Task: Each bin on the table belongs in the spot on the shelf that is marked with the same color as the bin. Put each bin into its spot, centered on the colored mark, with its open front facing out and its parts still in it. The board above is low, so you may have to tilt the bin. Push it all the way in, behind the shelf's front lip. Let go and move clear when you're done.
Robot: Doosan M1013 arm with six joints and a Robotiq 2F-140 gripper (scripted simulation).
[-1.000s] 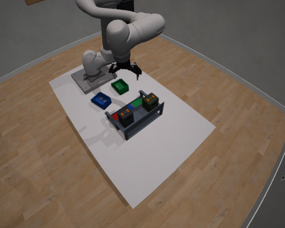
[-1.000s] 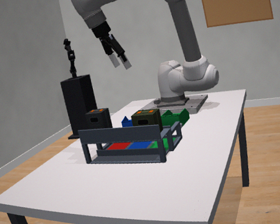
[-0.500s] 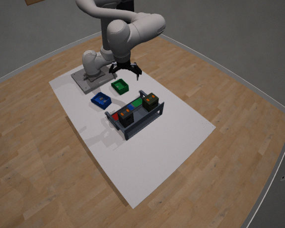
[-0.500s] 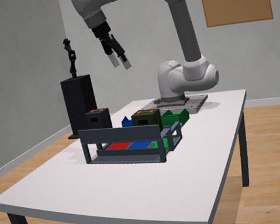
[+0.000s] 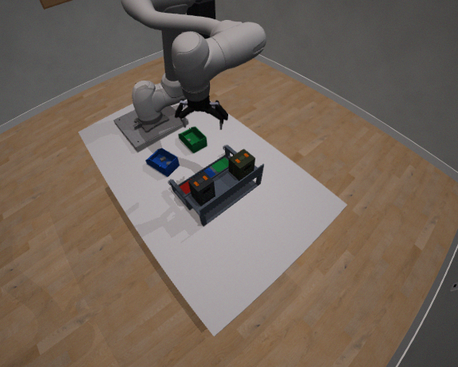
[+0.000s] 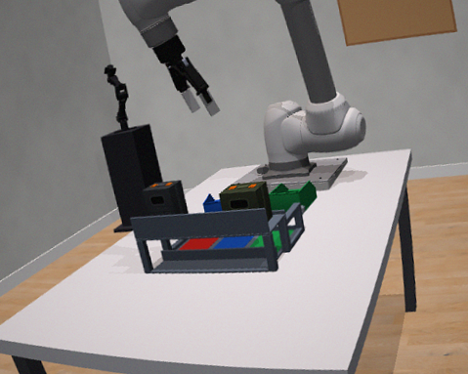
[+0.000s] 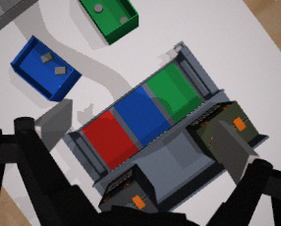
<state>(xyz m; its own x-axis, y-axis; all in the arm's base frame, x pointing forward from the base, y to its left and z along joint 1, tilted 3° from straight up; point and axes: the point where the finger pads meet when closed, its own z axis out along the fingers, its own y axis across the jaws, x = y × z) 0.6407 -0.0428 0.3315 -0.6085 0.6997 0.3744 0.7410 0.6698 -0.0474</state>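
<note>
High above the counter, the spread, empty jaws could, descending carelessly at a slant, clip the olive-green box and topple it.

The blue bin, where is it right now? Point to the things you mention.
The blue bin (image 5: 155, 164) (image 7: 30, 78) sits on the white table, beside the green bin (image 5: 194, 144) (image 7: 110, 35), off the shelf's red-marked end.
</note>
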